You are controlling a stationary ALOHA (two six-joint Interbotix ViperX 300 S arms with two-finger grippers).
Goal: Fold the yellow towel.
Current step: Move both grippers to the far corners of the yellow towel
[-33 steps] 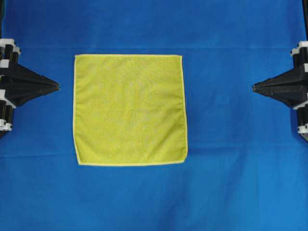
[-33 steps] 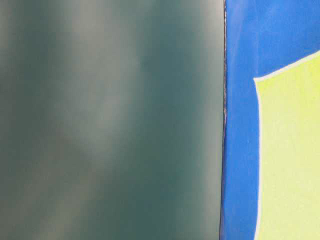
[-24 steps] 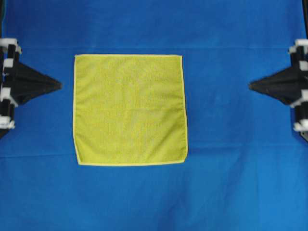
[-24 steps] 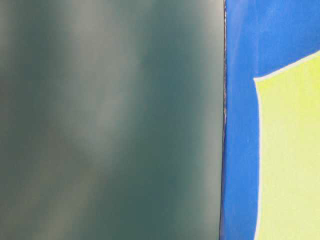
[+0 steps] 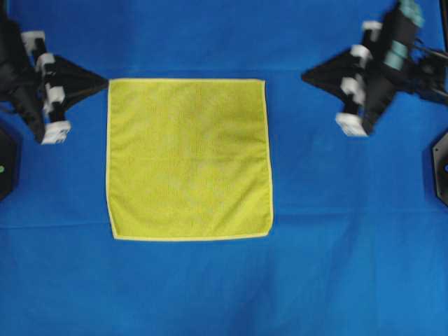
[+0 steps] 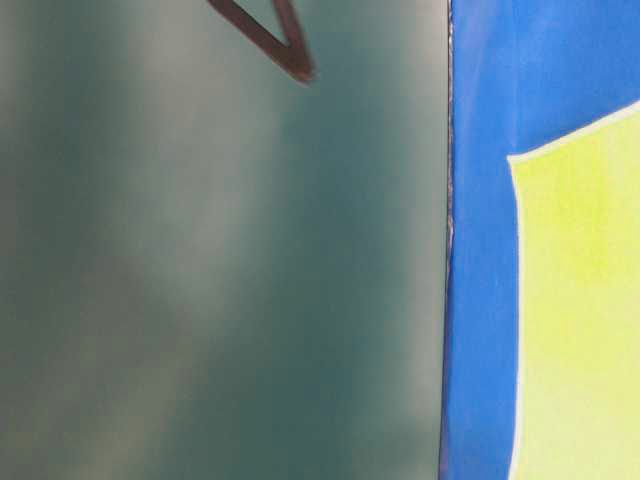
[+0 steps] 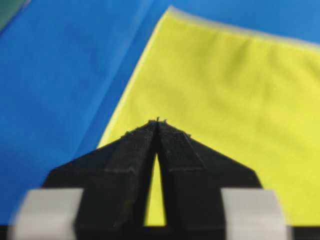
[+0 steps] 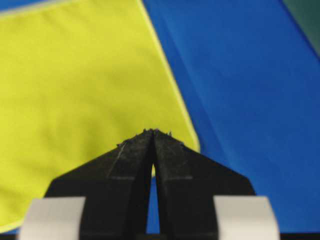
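The yellow towel lies flat on the blue cloth. Left hand and right hand are both closed and empty.

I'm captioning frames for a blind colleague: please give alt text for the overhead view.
A square yellow towel lies flat and unfolded on a blue cloth. The left hand points at its top-left corner; the right hand, both shut, sits off its top-right corner, apart from it.
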